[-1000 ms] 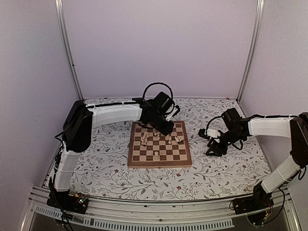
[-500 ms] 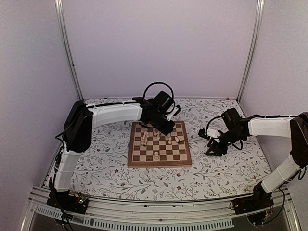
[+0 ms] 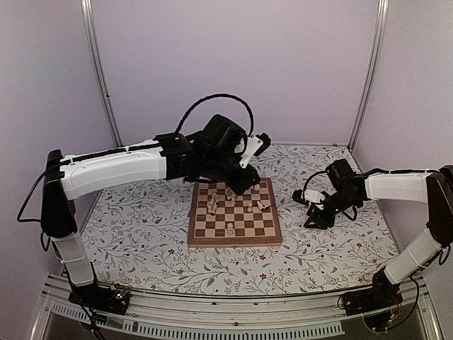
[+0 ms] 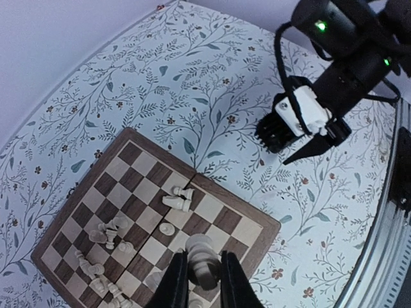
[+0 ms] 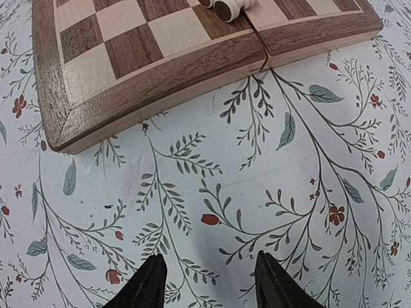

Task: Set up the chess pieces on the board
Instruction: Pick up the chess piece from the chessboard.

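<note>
The board [image 3: 233, 241] lies at the middle of the table. Several pale chess pieces [image 3: 211, 205] stand or lie scattered on it. My left gripper [image 3: 243, 185] hangs above the board's far side. In the left wrist view the gripper [image 4: 203, 282] is shut on one pale chess piece [image 4: 202, 256], held above the board [image 4: 148, 173], where other pieces [image 4: 176, 200] lie toppled. My right gripper [image 3: 318, 216] is open and empty, low over the cover just right of the board. In the right wrist view the gripper [image 5: 209, 289] points at the cover, with the board's edge [image 5: 160, 70] beyond.
A floral table cover [image 3: 156, 248] spreads all round the board. Pale walls and two metal posts [image 3: 99, 71] close the back and sides. The right gripper [image 4: 302, 122] sits close to the board's right edge in the left wrist view.
My left arm has swung up high, lifting the wrist well above the board's far side. The right arm has not moved.
</note>
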Robot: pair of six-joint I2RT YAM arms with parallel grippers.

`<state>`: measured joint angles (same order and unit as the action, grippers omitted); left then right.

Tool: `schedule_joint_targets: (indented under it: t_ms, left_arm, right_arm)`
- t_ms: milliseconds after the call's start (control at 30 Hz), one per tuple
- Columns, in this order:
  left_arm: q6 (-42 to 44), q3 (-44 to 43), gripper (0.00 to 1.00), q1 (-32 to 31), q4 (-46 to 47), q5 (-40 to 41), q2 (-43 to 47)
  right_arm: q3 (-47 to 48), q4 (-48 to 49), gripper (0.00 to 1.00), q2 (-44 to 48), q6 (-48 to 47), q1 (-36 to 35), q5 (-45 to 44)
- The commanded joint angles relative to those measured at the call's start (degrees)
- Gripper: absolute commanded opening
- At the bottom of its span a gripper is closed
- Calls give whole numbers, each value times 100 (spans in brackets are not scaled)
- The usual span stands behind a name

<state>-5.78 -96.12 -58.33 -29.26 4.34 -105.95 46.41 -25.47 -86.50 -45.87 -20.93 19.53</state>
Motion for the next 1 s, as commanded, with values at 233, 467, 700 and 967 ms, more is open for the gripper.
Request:
schedule_joint_targets:
  t_ms: [233, 467, 700, 967]
  left_arm:
    - [78, 918, 12, -322, 184, 287, -138]
    - [-17, 1060, 11, -262, 509, -20, -426]
    - [-88, 970, 11, -254, 546, -146, -525]
    - [-344, 745, 12, 125, 699, -638, -166]
  right_arm:
    - [30, -12, 49, -71, 34, 12, 161]
    - [87, -72, 49, -23, 51, 14, 364]
    - [349, -331, 47, 306, 144, 18, 1058]
    - [1049, -896, 49, 1113, 161, 6, 2554]
